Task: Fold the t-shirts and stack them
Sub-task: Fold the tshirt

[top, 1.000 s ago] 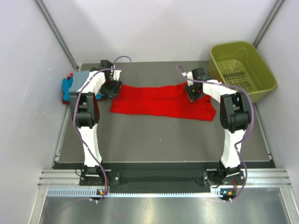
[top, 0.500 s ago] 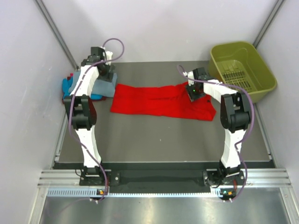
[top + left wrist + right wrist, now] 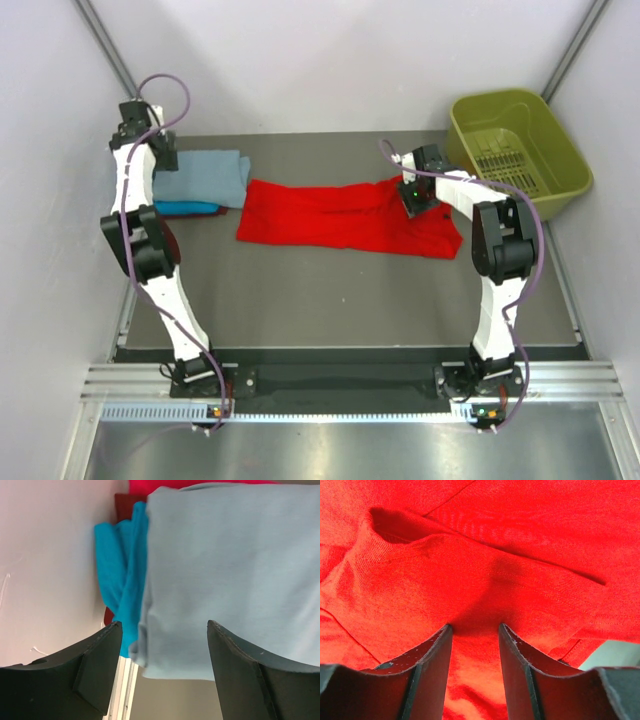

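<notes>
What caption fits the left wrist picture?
Open left gripper above a folded grey-blue cloth t-shirt stacked on a turquoise one.

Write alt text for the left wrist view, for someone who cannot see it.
The left gripper, its two dark fingers apart and empty, hovers above a folded grey-blue t-shirt that fills most of the frame. This lies on a bunched turquoise t-shirt beside a white wall, and a strip of red t-shirt shows at the top edge.

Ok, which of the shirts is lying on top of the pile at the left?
The grey-blue shirt, folded flat over the turquoise shirt, whose edge pokes out beneath. The red shirt lies spread out alone beside the pile.
</notes>
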Controlling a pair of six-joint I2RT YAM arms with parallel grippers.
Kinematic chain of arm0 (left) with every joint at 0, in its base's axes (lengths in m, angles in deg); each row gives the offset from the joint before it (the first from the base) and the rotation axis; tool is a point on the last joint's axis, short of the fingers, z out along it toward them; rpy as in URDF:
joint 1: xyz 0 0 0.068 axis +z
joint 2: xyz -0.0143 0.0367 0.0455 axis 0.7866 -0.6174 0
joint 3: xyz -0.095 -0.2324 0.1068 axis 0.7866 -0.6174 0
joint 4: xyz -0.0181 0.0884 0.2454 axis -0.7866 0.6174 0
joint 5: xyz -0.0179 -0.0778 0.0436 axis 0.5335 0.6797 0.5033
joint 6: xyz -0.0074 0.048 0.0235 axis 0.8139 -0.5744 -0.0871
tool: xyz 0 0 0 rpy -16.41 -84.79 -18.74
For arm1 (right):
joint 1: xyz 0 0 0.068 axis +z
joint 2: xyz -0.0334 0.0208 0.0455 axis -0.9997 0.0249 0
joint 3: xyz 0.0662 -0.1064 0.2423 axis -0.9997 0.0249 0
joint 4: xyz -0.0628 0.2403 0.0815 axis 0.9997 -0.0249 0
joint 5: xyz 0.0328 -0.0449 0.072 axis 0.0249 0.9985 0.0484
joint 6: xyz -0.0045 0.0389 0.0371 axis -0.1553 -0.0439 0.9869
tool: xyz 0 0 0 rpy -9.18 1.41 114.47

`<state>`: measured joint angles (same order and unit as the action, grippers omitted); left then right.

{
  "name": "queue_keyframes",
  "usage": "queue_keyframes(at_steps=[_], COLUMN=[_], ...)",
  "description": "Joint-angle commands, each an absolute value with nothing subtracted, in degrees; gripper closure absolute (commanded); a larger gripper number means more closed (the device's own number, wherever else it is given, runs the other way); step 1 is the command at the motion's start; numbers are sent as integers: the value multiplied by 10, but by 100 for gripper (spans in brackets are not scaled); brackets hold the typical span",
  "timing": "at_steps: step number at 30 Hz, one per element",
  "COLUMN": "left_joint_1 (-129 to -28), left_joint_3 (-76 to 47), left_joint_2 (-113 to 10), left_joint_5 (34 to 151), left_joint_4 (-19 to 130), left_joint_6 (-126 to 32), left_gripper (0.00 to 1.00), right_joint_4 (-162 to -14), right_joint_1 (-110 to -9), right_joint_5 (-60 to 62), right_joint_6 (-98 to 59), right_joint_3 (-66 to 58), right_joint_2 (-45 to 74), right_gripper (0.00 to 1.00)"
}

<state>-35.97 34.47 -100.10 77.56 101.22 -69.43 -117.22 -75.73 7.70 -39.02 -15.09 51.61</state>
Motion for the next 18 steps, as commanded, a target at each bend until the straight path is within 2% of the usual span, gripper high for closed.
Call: queue_keyframes(at_steps=[1, 5, 16, 18], left_joint_1=[-333, -305, -298, -298], left_joint_3=[361, 358, 376, 376], left_joint_2=[-1016, -1036, -1084, -1085], left_joint_5=[804, 824, 887, 893], left_joint_4=[1005, 1017, 1025, 1025], left_joint_6=[-673, -660, -659, -656], left_gripper=[26, 25, 34, 45], right_joint_4=[-1155, -1155, -1162, -1165], right_joint_1=[-764, -761, -758, -758], right_joint_5=[83, 83, 83, 84], right_joint_6=[-391, -393, -396, -397], right_joint_3=[-160, -161, -166, -169], right_joint_2=[515, 515, 513, 513], right_gripper=[57, 57, 57, 57])
